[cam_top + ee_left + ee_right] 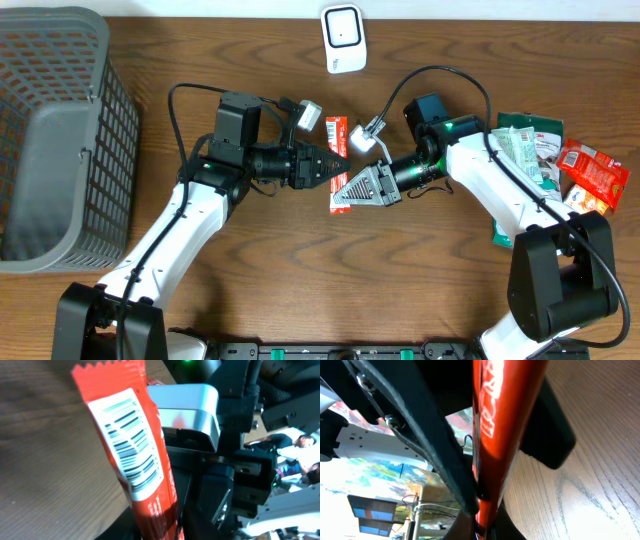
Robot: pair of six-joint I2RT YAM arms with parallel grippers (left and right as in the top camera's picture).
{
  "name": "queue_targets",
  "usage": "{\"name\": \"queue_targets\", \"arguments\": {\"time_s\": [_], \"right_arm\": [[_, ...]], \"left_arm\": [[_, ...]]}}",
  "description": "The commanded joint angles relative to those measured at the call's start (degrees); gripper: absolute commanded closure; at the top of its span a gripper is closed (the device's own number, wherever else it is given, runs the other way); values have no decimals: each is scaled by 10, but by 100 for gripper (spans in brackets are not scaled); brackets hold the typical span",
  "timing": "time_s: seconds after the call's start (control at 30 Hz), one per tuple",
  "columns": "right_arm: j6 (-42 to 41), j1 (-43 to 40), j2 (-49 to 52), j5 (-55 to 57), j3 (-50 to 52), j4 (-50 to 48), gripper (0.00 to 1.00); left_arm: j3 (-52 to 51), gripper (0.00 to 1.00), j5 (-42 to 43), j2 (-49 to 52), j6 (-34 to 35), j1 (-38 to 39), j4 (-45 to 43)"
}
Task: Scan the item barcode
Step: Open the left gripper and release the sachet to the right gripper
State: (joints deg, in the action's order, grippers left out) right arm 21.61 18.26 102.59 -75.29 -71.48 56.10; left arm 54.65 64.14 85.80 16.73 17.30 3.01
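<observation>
Below the white boxy scanner (343, 38), the red foil snack packet (337, 133) hangs between both arms, its white barcode label (131, 440) facing the left wrist camera. Your right gripper (352, 188) is clamped on the end farther from the scanner. You cannot tell whether the left gripper (338, 164) grips it. This looks like regrasping. Next, you likely need to turn that label toward the scanner.

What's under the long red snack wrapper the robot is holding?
Brown wooden table shows around the long red snack wrapper. The spot straight beneath is covered by the wrapper, the left gripper and the right gripper.
</observation>
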Motion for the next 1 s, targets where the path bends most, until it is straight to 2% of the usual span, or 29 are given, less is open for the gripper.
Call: {"name": "queue_targets", "arguments": {"time_s": [0.0, 0.13, 0.3, 0.37, 0.53, 0.63, 0.73, 0.83, 0.97], "right_arm": [[14, 5, -8, -22, -7, -6, 99], [14, 2, -8, -22, -7, -15, 99], [14, -5, -8, -22, -7, -15, 99], [14, -7, -8, -21, -7, -15, 96], [16, -15, -8, -21, -7, -16, 85], [16, -18, -8, -22, -7, -21, 69], [16, -18, -8, -22, -7, -28, 67], [16, -19, -8, -32, -7, -27, 70], [34, -40, -8, -105, -7, -28, 65]], "left_arm": [[0, 86, 8, -2, -4, -2, -2], [0, 92, 8, -2, -4, -2, -2], [0, 93, 8, -2, -4, -3, -2], [0, 93, 8, -2, -4, -3, -4], [0, 93, 8, -2, -4, -3, -8], [0, 93, 8, -2, -4, -3, -8], [0, 93, 8, -2, -1, -3, -11], [0, 93, 8, -2, 38, -3, -38], [0, 93, -10, -2, 135, -3, -106]]}}
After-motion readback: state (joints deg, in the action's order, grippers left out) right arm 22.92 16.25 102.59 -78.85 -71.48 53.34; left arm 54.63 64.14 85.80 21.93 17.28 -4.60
